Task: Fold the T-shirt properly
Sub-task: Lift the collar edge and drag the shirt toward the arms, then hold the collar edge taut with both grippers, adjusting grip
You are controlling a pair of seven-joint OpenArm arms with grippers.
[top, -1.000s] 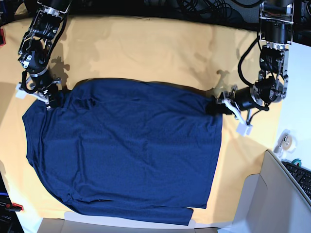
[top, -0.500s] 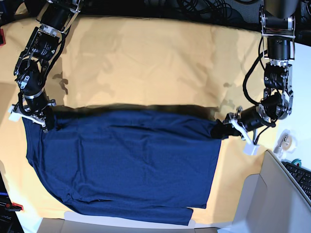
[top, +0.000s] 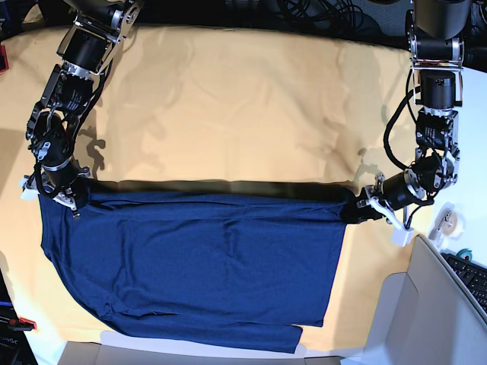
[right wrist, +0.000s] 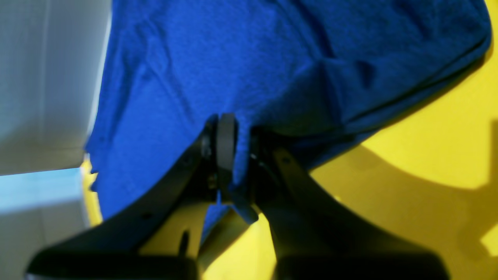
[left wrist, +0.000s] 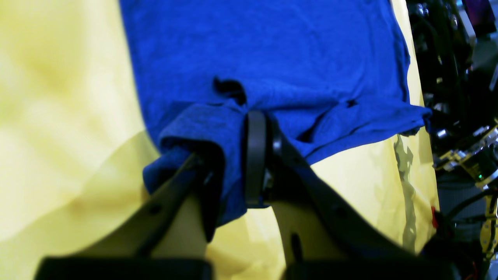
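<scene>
T-shirt (top: 198, 266) lies on the yellow table cloth (top: 228, 106), in the near half of the base view. Long axis runs side to side across that view. Top edge is a straight line stretched between the two grippers, lifted slightly with a dark shadow under it. The near edge lies flat and slants along the table front. Left gripper (top: 358, 210) is clamped on the edge's right corner, fabric bunched between its fingers (left wrist: 255, 155). Right gripper (top: 70, 195) pinches the left corner, pads (right wrist: 226, 144) together on cloth.
</scene>
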